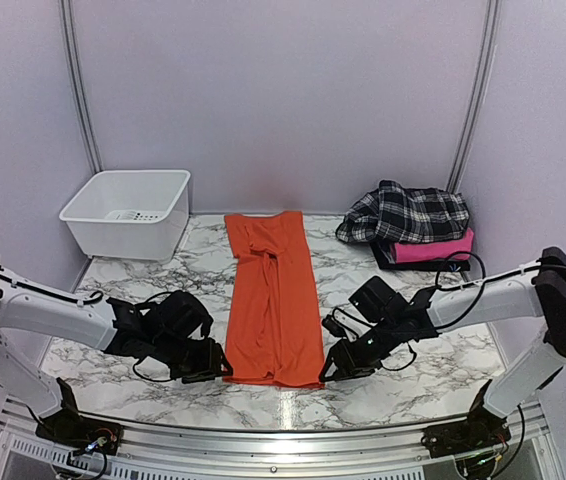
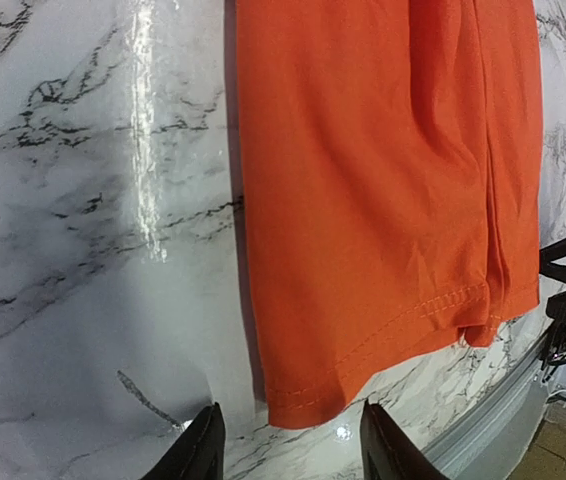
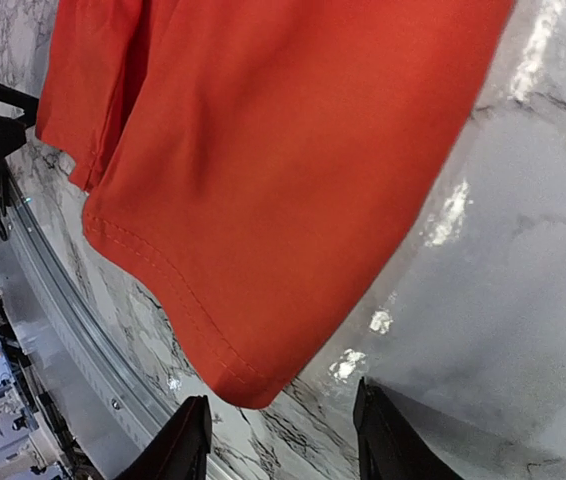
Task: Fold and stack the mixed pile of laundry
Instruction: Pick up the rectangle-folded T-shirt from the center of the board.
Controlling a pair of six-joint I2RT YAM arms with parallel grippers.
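Orange t-shirt [image 1: 274,300], one (folded long); plaid shirt [image 1: 408,213], one; bin [image 1: 123,238], one.

The t-shirt [image 1: 274,300] is orange, the shirt [image 1: 408,213] black-and-white plaid.

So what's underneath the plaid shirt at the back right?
The plaid shirt lies crumpled on a folded pink garment, whose near edge shows. The rest of the pink piece is covered, and something black shows below it.
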